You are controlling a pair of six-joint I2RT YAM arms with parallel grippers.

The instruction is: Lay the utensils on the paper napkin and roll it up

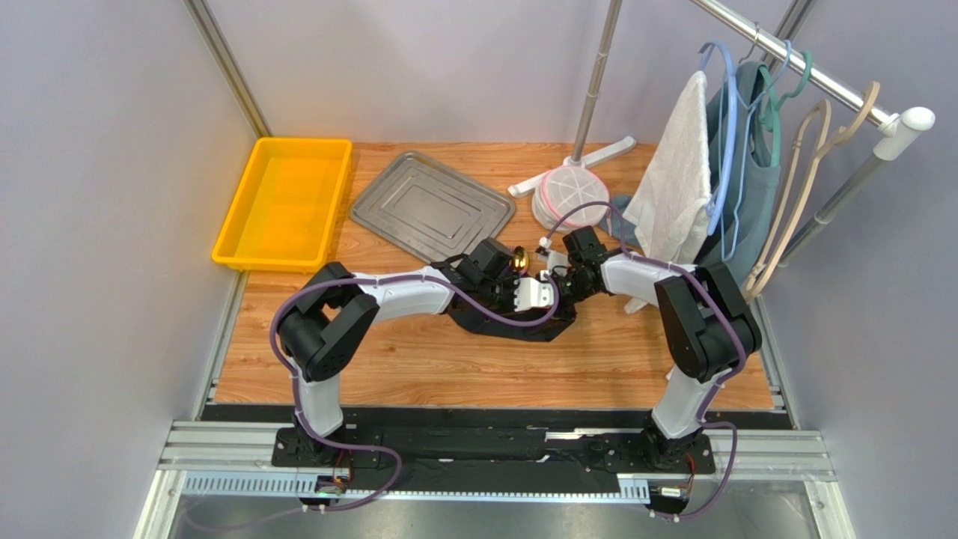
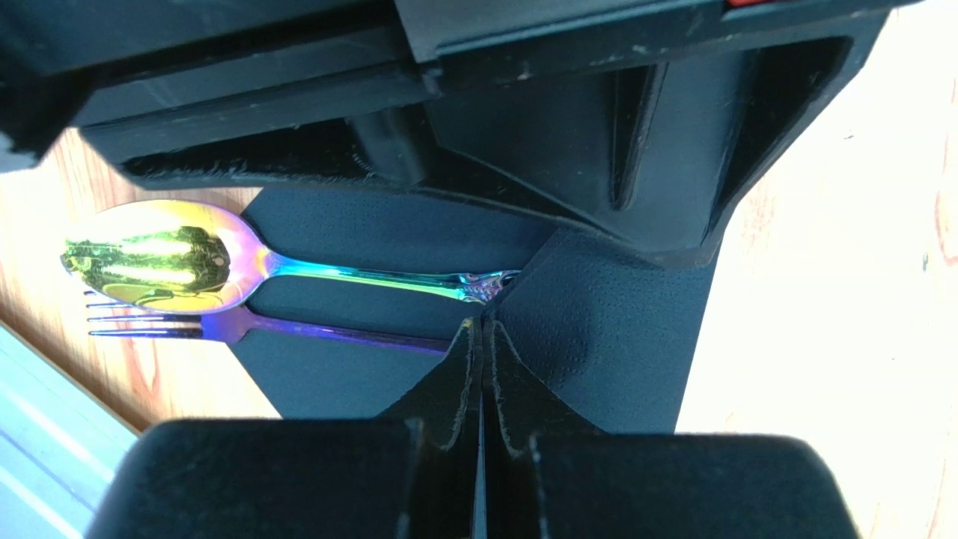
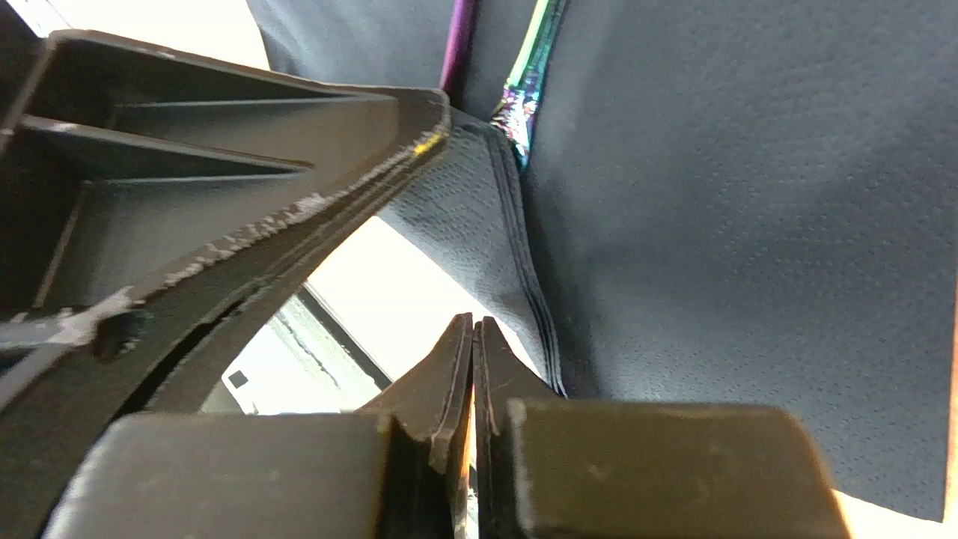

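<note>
The black paper napkin point(image 1: 495, 323) lies mid-table under both grippers. In the left wrist view the gold-bowled spoon point(image 2: 157, 264) and the purple fork point(image 2: 169, 326) lie side by side on the napkin point(image 2: 371, 230), their heads sticking out past its edge over the wood. A flap of the napkin point(image 2: 613, 326) is folded over the handle ends. My left gripper point(image 2: 486, 328) is shut, its tips touching the fold's edge. My right gripper point(image 3: 473, 326) is shut, just beside the folded napkin edge point(image 3: 512, 247). The two grippers are close together, their tips apart. The spoon's bowl point(image 1: 520, 261) shows from above.
A grey metal tray point(image 1: 433, 206) and a yellow bin point(image 1: 287, 202) sit at the back left. A white stand base point(image 1: 571, 193) and a rack with a white towel point(image 1: 675, 180) and hangers stand at the back right.
</note>
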